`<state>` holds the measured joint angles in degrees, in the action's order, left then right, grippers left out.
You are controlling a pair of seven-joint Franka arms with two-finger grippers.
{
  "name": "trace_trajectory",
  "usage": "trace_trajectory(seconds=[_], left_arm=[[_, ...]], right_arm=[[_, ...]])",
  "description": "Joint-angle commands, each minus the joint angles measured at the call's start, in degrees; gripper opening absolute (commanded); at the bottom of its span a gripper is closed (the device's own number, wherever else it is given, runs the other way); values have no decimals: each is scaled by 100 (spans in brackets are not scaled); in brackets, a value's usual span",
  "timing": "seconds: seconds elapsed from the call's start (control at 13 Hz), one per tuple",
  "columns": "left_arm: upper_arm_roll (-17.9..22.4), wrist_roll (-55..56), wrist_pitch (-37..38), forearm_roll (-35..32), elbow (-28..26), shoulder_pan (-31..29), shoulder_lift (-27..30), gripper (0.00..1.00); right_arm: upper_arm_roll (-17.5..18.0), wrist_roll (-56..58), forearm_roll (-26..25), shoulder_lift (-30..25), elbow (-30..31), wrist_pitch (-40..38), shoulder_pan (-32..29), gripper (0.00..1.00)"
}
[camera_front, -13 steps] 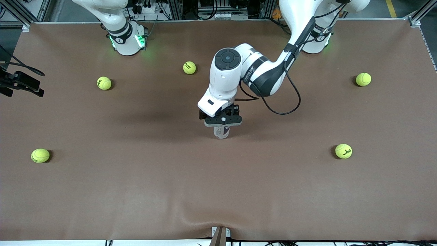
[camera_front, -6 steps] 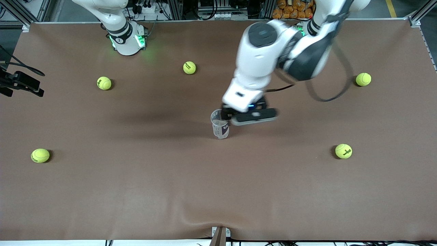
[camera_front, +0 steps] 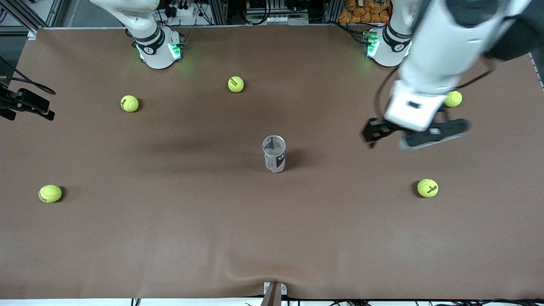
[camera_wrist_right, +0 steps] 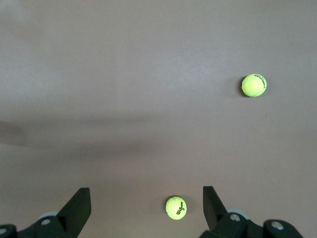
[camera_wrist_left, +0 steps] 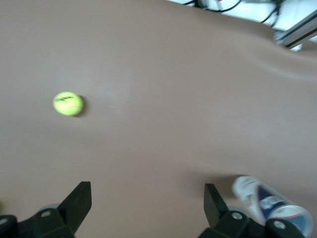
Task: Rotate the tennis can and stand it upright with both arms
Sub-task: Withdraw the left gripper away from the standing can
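Two grippers, both empty; one item under inspection.

Item: the tennis can (camera_front: 274,154) stands upright on the brown table cover (camera_front: 170,238) at mid-table, open silvery rim up, base flat on the cover. Nothing touches it. In my judgement that spot suits it, since either of my arms can reach it from its own end.

Left gripper (camera_front: 414,135): in the air over the table toward the left arm's end, well apart from the can, its fingers spread wide with nothing between them. The left wrist view agrees: left gripper (camera_wrist_left: 146,210) open over bare cover, the can (camera_wrist_left: 271,202) off to one side, one tennis ball (camera_wrist_left: 68,103) farther off. Wide jaws and this clearance mean the can cannot be nudged.

Right gripper (camera_wrist_right: 146,210): seen at the left edge of the front view. Its own camera shows it spread wide and empty, high over the cover with two tennis balls (camera_wrist_right: 254,85) (camera_wrist_right: 176,207) below. I judge this arm to be waiting.

Surroundings: five tennis balls lie scattered, the nearest (camera_front: 236,84) well apart from the can, so none props or threatens it.

Finding: the uprighting appears complete. The only risk I judge is a tall, slim, empty can tipping if the cover is disturbed.
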<state>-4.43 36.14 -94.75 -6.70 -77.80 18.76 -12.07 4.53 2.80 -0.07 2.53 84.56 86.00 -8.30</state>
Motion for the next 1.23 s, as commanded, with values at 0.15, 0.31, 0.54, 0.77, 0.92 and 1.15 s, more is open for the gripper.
trace_trajectory(seconds=[0.15,0.31,0.54,0.77,0.92,1.15], left_arm=[[-58,-1389,782,-25,-183,-601,328,100],[-110,-1756,835,-16,-287,-1039,477,100],[-102,-2557,844,186,-297,-1558,600,100],[-93,-2928,931,186,-332,-1814,601,100],[-93,-2937,975,204,-332,-1858,627,100],[-93,-2972,967,774,-551,-2165,767,100]], right_arm=[[92,28,-63,-33,-27,-13,-119,100],[92,28,-63,-33,-27,-13,-119,100],[92,28,-63,-33,-27,-5,-119,100],[92,28,-63,-33,-27,-5,-119,100],[92,28,-63,-33,-27,4,-119,100],[92,28,-63,-33,-27,-5,-119,100]])
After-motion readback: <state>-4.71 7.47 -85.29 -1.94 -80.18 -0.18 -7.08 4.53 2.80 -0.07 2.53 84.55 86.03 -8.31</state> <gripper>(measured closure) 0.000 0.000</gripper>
